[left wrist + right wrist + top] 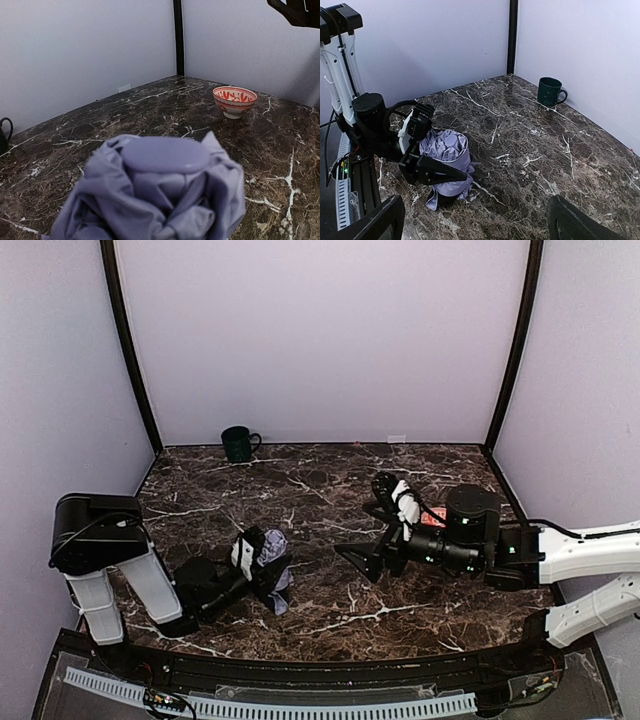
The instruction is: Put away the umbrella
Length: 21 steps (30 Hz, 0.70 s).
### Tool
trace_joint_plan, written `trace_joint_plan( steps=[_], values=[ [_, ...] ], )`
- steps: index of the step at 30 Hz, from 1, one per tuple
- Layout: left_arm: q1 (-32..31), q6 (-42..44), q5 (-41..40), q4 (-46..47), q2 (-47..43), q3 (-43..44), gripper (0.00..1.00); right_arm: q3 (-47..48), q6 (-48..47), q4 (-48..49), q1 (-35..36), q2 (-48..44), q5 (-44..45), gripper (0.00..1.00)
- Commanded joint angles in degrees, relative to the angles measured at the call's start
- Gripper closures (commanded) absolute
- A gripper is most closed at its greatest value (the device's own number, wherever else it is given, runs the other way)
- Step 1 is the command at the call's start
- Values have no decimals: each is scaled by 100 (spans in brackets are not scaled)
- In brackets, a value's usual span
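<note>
The umbrella [273,558] is folded into a lavender bundle and stands near the table's front left. It fills the bottom of the left wrist view [165,190], its flat lavender handle [165,154] on top, and hides the fingers there. My left gripper [262,568] is shut on the umbrella; in the right wrist view one black finger [437,171] lies along the umbrella's [451,150] near side. My right gripper [368,522] is open wide and empty, right of the umbrella and pointing at it, its fingertips [380,220] at the bottom of its own view.
A dark green mug [238,443] stands at the back left by the wall, also in the right wrist view [551,91]. A red-patterned bowl [235,100] sits on the marble table [320,490] toward the right, mostly hidden by the right arm in the top view.
</note>
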Motion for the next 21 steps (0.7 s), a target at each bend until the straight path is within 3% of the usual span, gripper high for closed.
trace_joint_plan(
  steps=[1, 3, 5, 6, 9, 12, 14, 17, 21],
  values=[
    [-72, -42, -194, -437, -1116, 104, 97, 149, 109, 34, -39, -132, 24, 0],
    [-79, -362, -528, -2638, -2203, 837, 97, 279, 194, -137, -47, -96, 200, 0],
    [-75, -710, -135, -4377, -2808, 1483, 98, 462, 187, -318, -65, -38, -22, 0],
    [-78, -730, 535, -4546, -3059, 1556, 99, 540, 160, -349, -79, -3, -271, 0],
    [-69, -716, 3090, -3792, -3694, 1330, 99, 1022, 134, -648, -256, 199, -1424, 0],
    [-70, -626, 5232, -3864, -4000, 1573, 100, 1976, -210, -1662, -285, 537, -2212, 0],
    [-61, -578, 6016, -4336, -4051, 1876, 100, 2443, -482, -2148, -286, 673, -3025, 0],
    [-53, -673, 6800, -4180, -4058, 2000, 100, 2798, -755, -2610, -285, 765, -4115, 0],
    [-53, -832, 7041, -3972, -4017, 2151, 99, 2996, -472, -2707, -249, 1154, -4649, 3]
  ],
)
